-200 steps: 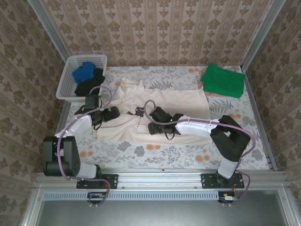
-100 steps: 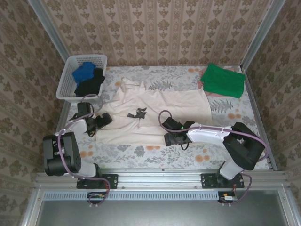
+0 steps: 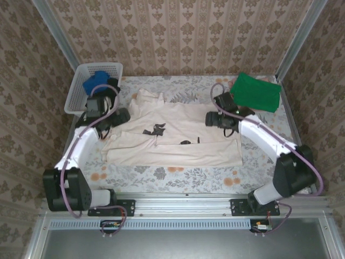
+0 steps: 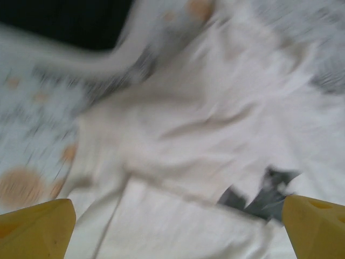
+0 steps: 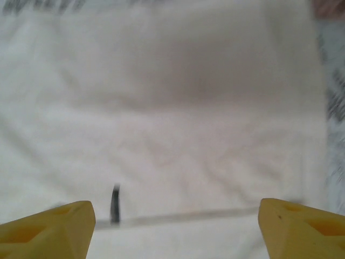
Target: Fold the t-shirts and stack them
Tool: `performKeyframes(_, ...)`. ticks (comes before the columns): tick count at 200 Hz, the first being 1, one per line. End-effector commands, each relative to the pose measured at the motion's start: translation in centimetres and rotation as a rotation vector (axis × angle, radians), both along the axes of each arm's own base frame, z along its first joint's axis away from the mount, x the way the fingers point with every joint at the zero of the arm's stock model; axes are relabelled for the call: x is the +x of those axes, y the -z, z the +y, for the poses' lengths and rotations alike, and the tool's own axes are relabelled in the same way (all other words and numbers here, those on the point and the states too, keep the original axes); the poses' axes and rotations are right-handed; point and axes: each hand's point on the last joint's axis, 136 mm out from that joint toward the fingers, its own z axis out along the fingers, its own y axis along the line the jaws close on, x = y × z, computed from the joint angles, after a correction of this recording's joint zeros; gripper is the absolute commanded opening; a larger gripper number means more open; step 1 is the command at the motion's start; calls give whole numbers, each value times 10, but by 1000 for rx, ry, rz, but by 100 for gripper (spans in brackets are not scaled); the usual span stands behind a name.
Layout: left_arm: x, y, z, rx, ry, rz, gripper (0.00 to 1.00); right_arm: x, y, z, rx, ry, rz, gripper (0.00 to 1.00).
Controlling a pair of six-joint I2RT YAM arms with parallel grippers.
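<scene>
A large cream t-shirt point(image 3: 178, 127) lies spread across the middle of the table, its near strip folded over and a dark print point(image 3: 156, 130) showing. My left gripper point(image 3: 124, 116) hovers open over the shirt's left sleeve area. In the left wrist view its yellow fingertips point(image 4: 35, 226) stand wide apart above blurred cream cloth point(image 4: 205, 135), the left gripper point(image 4: 178, 234) holding nothing. My right gripper point(image 3: 210, 118) is open over the shirt's right side. In the right wrist view the right gripper point(image 5: 175, 226) is above a fold edge of the cream shirt point(image 5: 172, 108). A folded green t-shirt point(image 3: 256, 91) lies at the back right.
A white lattice basket point(image 3: 77, 91) stands at the back left with a blue t-shirt point(image 3: 92, 82) in it, close behind my left arm. Metal posts and patterned walls close in the table. Flowered tablecloth point(image 3: 178, 174) shows bare along the near edge.
Both arms have swung away from the near edge toward the back. The cream shirt's near part now lies folded over. The right gripper went from the shirt's front to its far right.
</scene>
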Motion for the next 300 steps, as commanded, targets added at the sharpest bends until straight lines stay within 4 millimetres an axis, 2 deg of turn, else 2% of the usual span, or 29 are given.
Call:
performKeyframes(1, 44, -14, -24, 60, 102, -43, 100, 39, 8, -30, -83, 45, 23, 78)
performKeyframes(14, 71, -17, -35, 64, 137, -61, 100, 62, 13, -47, -126, 86, 36, 75)
performKeyframes(39, 121, -3, -46, 64, 167, -53, 99, 100, 23, -71, -180, 130, 56, 69)
performKeyframes(43, 128, 1, -47, 65, 170, -46, 97, 105, 25, -73, -187, 132, 56, 68)
performKeyframes(56, 150, 10, -51, 68, 180, -27, 83, 124, 29, -80, -205, 133, 51, 64)
performKeyframes(65, 164, 22, -53, 67, 184, -6, 80, 135, 31, -82, -218, 126, 42, 62)
performKeyframes(70, 174, 23, -55, 66, 181, -12, 78, 141, 32, -82, -222, 114, 36, 61)
performKeyframes(80, 189, 35, -57, 72, 180, 3, 79, 152, 34, -79, -230, 90, 27, 60)
performKeyframes(110, 219, 60, -72, 76, 197, 18, 79, 174, 47, -73, -217, 47, 36, 57)
performKeyframes(136, 227, 80, -75, 66, 192, 56, 79, 178, 58, -74, -237, 42, 82, 56)
performKeyframes(147, 220, 85, -77, 61, 201, 89, 78, 173, 54, -72, -228, 53, 97, 55)
performKeyframes(160, 209, 78, -80, 64, 213, 67, 80, 162, 48, -53, -159, 3, 82, 56)
performKeyframes(170, 199, 59, -80, 69, 217, 17, 82, 150, 38, -41, -139, -12, 62, 58)
performKeyframes(186, 179, 13, -78, 97, 216, -62, 83, 127, 20, -19, -120, -48, 35, 60)
performKeyframes(196, 161, -8, -78, 144, 222, -90, 86, 110, 12, -8, -123, -56, 17, 62)
performKeyframes(204, 144, -14, -77, 180, 220, -86, 87, 94, 11, 9, -114, -86, 11, 63)
performKeyframes(208, 134, -25, -78, 185, 224, -106, 87, 86, 12, 17, -110, -101, 8, 63)
performKeyframes(221, 97, -25, -84, 186, 245, -114, 87, 53, 24, 46, -81, -155, 13, 64)
performKeyframes(235, 51, -11, -93, 169, 277, -87, 86, 16, 43, 79, -14, -199, 25, 63)
performKeyframes(241, 29, 3, -95, 171, 285, -63, 86, -2, 54, 91, 11, -224, 45, 63)
performKeyframes(261, -33, 48, -99, 140, 297, 28, 85, -57, 81, 115, 39, -262, 115, 62)
performKeyframes(283, -86, 96, -98, 108, 307, 141, 86, -99, 98, 114, -17, -261, 209, 62)
performKeyframes(300, -106, 126, -86, 129, 282, 218, 85, -116, 113, 105, -51, -249, 247, 62)
